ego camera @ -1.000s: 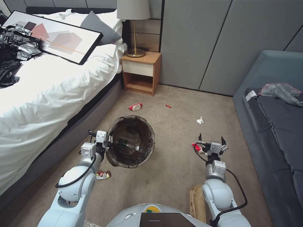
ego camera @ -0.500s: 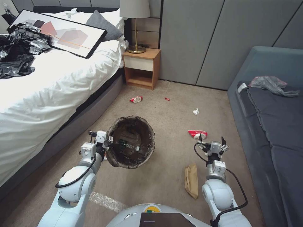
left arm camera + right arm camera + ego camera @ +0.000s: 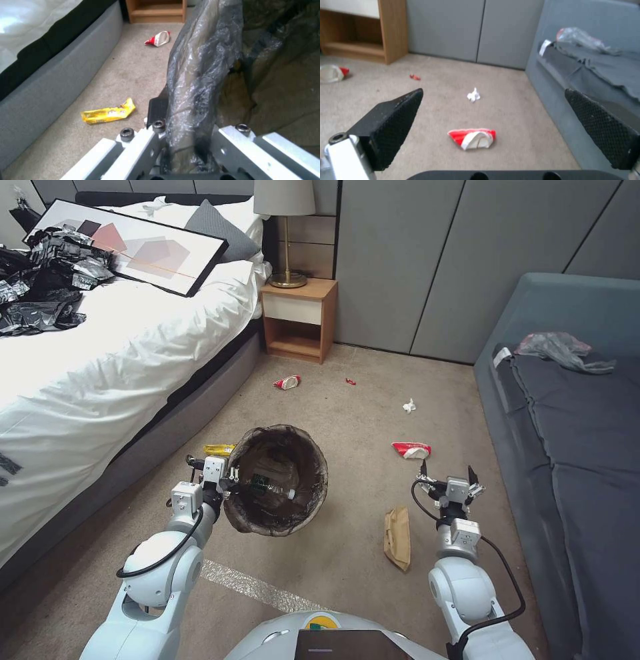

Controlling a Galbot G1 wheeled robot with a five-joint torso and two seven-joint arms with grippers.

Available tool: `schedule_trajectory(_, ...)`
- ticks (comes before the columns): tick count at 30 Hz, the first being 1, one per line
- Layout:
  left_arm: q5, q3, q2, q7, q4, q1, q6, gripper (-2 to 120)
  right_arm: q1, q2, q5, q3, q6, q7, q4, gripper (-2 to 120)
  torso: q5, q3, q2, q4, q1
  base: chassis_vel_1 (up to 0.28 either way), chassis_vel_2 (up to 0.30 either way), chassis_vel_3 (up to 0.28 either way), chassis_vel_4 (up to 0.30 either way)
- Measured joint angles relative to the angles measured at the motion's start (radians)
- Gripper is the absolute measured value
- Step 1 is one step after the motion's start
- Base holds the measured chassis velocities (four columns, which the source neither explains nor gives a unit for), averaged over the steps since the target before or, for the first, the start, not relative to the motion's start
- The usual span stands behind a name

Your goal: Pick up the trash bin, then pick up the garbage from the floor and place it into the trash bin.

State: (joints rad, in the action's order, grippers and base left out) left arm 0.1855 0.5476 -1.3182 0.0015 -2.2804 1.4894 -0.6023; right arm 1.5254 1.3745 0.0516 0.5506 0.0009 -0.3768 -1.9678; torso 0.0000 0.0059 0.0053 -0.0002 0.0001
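The bed (image 3: 100, 353) with its white cover runs along the robot's left, a framed picture (image 3: 143, 247) and a heap of black and silver sheeting (image 3: 40, 287) lying on it. A grey sofa (image 3: 573, 433) runs along the right, with a see-through plastic bag (image 3: 557, 348) on it. A wooden nightstand (image 3: 298, 319) with a lamp (image 3: 285, 220) stands against the wall between them.

The left arm reaches forward from the shoulder, elbow bent, and holds the trash bin (image 3: 277, 480) off the carpet in front of the torso, tipped so its mouth faces the head camera. The left pincer (image 3: 223, 478) is clamped over the near left rim; in the left wrist view its fingers (image 3: 233, 140) sit either side of the folded dark liner. A green bottle (image 3: 270, 485) lies inside the bin.

The right arm stretches forward, low and straight, over bare carpet. The right pincer (image 3: 447, 473) is spread wide and carries nothing, its tips pointing toward a crushed red-and-white paper cup (image 3: 411, 449) on the floor just ahead.

A brown paper bag (image 3: 397, 528) lies flat beside the right forearm. A second red-and-white cup (image 3: 287, 382) lies near the nightstand, a yellow wrapper (image 3: 219, 449) sits beside the bin's far left edge near the bed, a white tissue wad (image 3: 409, 406) lies beyond the near cup, and a tiny red scrap (image 3: 350, 381) lies near the wall.
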Motion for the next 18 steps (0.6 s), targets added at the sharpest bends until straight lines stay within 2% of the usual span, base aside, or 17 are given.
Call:
schedule_trajectory(2,0.000,0.001,0.001,0.000,0.001,0.000,0.000,2,-0.005,-0.019,0.036,-0.016,-0.070,-0.008,-0.019,100,0.0001,0.000,0.000,-0.0001,0.000,0.000,0.000,0.000,0.000)
schedule_trajectory(3,0.000,0.001,0.001,0.000,0.001,0.000,0.000,2,-0.005,-0.019,0.036,-0.016,-0.070,-0.008,-0.019,100,0.0001,0.000,0.000,-0.0001,0.000,0.000,0.000,0.000,0.000)
schedule_trajectory(6,0.001,0.003,0.002,0.000,0.000,-0.001,-0.003,2,-0.075,-0.136,0.322,-0.088,-0.371,-0.095,-0.073,100,0.0000,0.000,0.000,-0.0002,0.000,0.000,0.000,0.000,0.000)
schedule_trajectory(7,0.001,0.003,0.002,0.000,0.000,-0.001,-0.003,2,-0.075,-0.136,0.322,-0.088,-0.371,-0.095,-0.073,100,0.0000,0.000,0.000,-0.0002,0.000,0.000,0.000,0.000,0.000)
schedule_trajectory(8,0.001,0.004,0.001,0.000,-0.002,-0.001,-0.006,2,-0.095,-0.170,0.379,-0.105,-0.414,-0.109,-0.070,100,0.0002,0.000,0.000,-0.0001,0.000,0.000,0.000,0.000,0.000)
schedule_trajectory(9,0.000,0.004,0.000,-0.003,-0.005,0.001,-0.012,2,-0.145,-0.248,0.490,-0.142,-0.499,-0.133,-0.049,100,0.0003,0.000,0.000,0.0000,0.000,0.000,0.000,0.000,0.000)
schedule_trajectory(10,0.000,0.005,-0.003,-0.014,-0.018,0.005,-0.034,2,-0.278,-0.365,0.770,-0.226,-0.661,-0.201,0.022,100,0.0005,0.000,0.000,0.0003,0.000,0.000,0.000,0.000,0.000)
schedule_trajectory(11,0.000,0.005,-0.003,-0.014,-0.018,0.005,-0.034,2,-0.278,-0.365,0.770,-0.226,-0.661,-0.201,0.022,100,0.0005,0.000,0.000,0.0003,0.000,0.000,0.000,0.000,0.000)
schedule_trajectory(12,0.000,0.003,-0.001,-0.016,-0.018,-0.002,-0.043,2,-0.314,-0.391,0.832,-0.243,-0.707,-0.208,0.043,100,0.0005,0.000,0.000,0.0011,0.000,0.000,0.000,0.000,0.000)
schedule_trajectory(13,0.000,0.001,0.001,-0.016,-0.018,-0.008,-0.049,2,-0.332,-0.406,0.871,-0.254,-0.735,-0.208,0.058,100,-0.0004,0.000,0.000,-0.0001,0.000,0.000,0.000,0.000,0.000)
schedule_trajectory(18,0.000,0.001,-0.001,-0.017,-0.018,-0.006,-0.050,2,-0.367,-0.415,0.935,-0.280,-0.752,-0.204,0.103,100,0.0001,0.000,0.000,0.0000,0.000,0.000,0.000,0.000,0.000)
